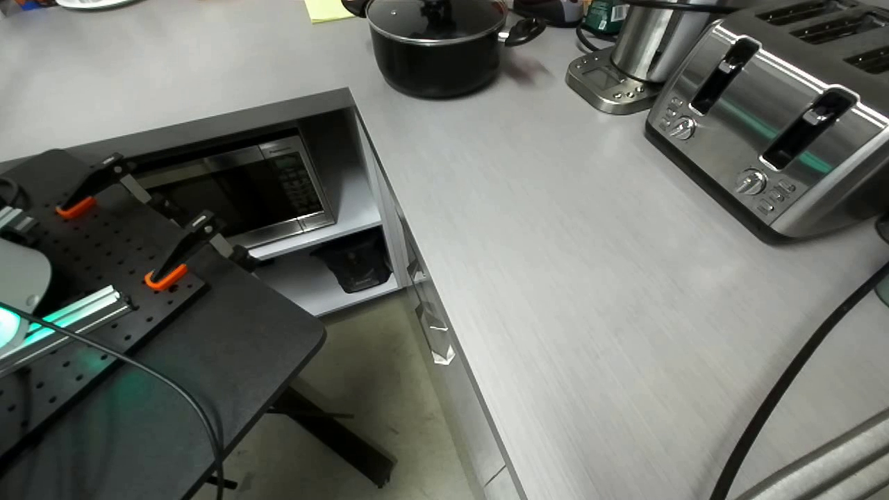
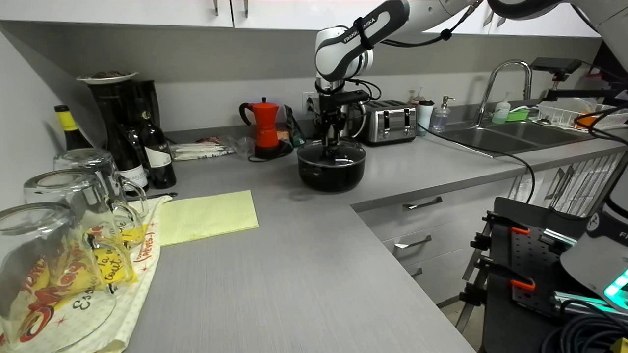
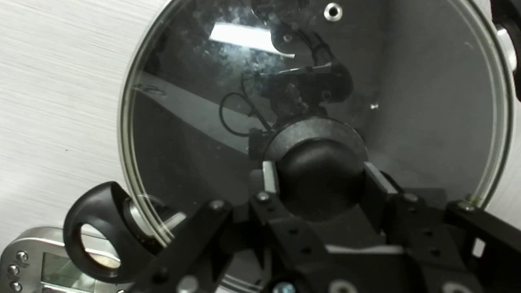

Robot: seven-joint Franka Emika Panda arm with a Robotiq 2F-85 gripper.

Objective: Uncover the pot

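The squat black pot [image 1: 434,69] stands on the grey counter and also shows in an exterior view [image 2: 331,179]. Its clear round glass lid [image 3: 427,101] sits on top, with the rim resting on the pot's edge in both exterior views. The lid's round black knob [image 3: 321,162] is between my gripper's [image 3: 319,177] fingers. Both finger pads lie against the knob's sides, so the gripper looks shut on it. The arm reaches straight down over the pot, with the gripper at the lid [image 2: 332,144]. A black side handle [image 3: 95,207] of the pot shows at lower left.
A silver toaster [image 1: 778,132] and a silver metal vessel on a base with buttons [image 1: 611,87] stand beside the pot. A red moka pot [image 2: 266,125] stands behind it. A yellow cloth [image 2: 208,215], glass mugs [image 2: 88,196] and bottles [image 2: 157,152] lie farther along the counter.
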